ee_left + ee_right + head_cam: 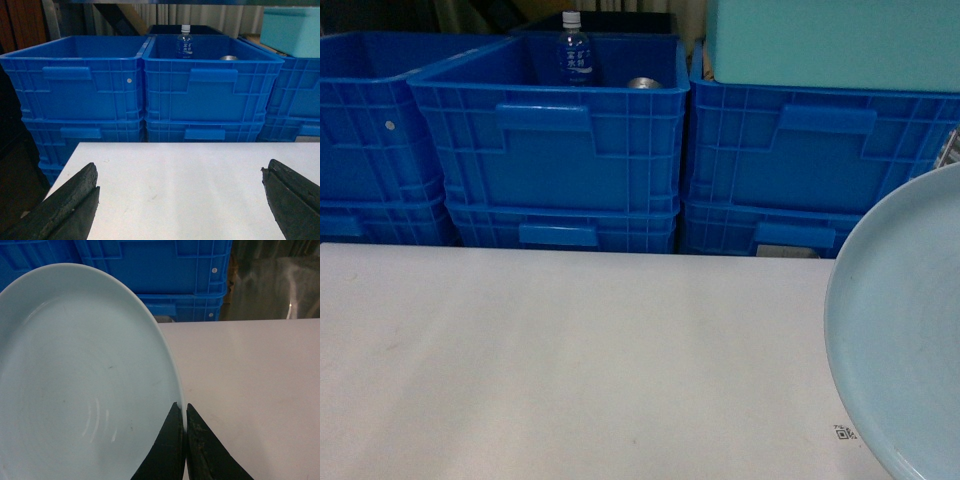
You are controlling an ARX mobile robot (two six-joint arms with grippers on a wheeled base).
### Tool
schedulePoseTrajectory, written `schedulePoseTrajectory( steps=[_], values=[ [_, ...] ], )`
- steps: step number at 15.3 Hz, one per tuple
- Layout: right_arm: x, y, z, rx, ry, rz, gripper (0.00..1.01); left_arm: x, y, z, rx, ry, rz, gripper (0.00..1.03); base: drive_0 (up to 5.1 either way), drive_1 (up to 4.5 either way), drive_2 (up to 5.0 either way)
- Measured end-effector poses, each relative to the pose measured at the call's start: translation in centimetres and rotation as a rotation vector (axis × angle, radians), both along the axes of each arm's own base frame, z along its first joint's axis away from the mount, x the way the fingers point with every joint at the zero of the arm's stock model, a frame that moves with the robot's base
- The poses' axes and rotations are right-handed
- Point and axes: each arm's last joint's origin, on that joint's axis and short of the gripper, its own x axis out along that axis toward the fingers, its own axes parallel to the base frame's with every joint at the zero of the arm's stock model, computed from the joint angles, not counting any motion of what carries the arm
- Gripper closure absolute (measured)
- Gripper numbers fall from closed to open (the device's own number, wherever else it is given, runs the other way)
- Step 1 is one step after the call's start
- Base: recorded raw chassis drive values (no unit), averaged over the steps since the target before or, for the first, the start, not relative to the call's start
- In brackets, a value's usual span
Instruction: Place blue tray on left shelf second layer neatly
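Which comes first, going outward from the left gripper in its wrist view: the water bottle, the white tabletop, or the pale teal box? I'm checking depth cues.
From the left gripper:
1. White tabletop, directly under and ahead of the open fingers.
2. Water bottle, standing inside the middle blue crate, straight ahead.
3. Pale teal box, far right, atop another crate; its depth against the bottle is close.

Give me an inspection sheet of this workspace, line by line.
Surface: white tabletop, bare apart from a small printed code mark near its right front.
Job's things: blue tray held by its rim, lifted at the right; the left shelf is not clearly seen.
Clutter: water bottle and a metal can inside the middle blue crate.
Grippers: right gripper shut on the tray rim; left gripper open, empty.
Cables: nothing seen.
Surroundings: stacked blue crates; pale teal box on the right stack.
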Motion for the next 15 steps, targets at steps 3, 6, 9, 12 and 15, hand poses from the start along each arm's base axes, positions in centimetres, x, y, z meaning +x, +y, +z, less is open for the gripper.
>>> schedulePoseTrajectory(
  steps=[3, 6, 9, 12, 15],
  values=[
    [0.00, 0.00, 0.00, 0.000, 0.000, 0.000, 0.99, 0.00, 0.00, 0.00, 0.000, 0.000, 0.000, 0.05, 0.0, 0.00, 0.0],
    [0.00, 0.00, 0.00, 0.000, 0.000, 0.000, 0.99, 0.00, 0.00, 0.00, 0.000, 0.000, 0.000, 0.05, 0.0, 0.00, 0.0],
    [0.00, 0.00, 0.00, 0.000, 0.000, 0.000, 0.99, 0.00, 0.00, 0.00, 0.000, 0.000, 0.000, 0.05, 0.0, 0.00, 0.0],
    [0.00, 0.08, -0.01, 0.000, 0.001, 0.005, 0.99, 0.00, 0.01, 0.00, 0.000, 0.000, 0.003, 0.05, 0.3, -2.44, -1.7],
    [0.00, 0.09, -0.01, 0.002, 0.000, 0.008, 0.99, 0.00, 0.02, 0.01, 0.000, -0.002, 0.003, 0.05, 3.0, -4.63, -4.0]
  ],
)
